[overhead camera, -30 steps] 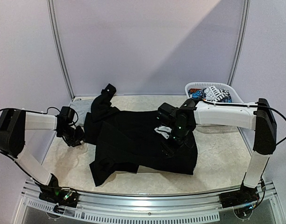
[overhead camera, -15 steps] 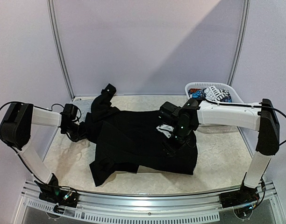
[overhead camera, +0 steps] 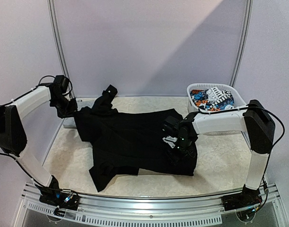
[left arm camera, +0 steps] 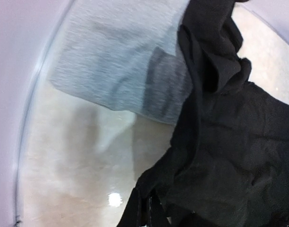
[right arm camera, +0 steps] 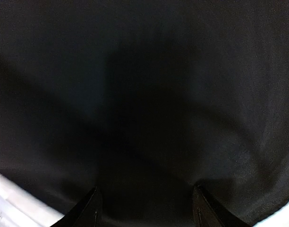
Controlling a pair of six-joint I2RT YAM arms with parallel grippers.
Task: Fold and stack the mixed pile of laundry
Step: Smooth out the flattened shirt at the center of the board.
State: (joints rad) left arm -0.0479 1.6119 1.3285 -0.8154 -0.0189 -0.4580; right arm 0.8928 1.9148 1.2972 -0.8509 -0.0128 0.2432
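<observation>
One large black long-sleeved garment covers most of the worktop, stretched between both hands. A light grey top lies just below the left hand, partly under the black cloth. The left hand appears to pinch the garment's edge. The right hand, fingers spread wide, presses the cloth beneath it. Pinning firmly on the right while drawing evenly on the left should flatten wrinkles without dragging the grey top.

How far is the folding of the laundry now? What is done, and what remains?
Done: a grey top lies flat at far left, seemingly folded. In hand: the black garment is spread out, unfolded; the left gripper holds its corner, the right gripper rests open on it. Left: folding it, and the printed pieces in the basket.
</observation>
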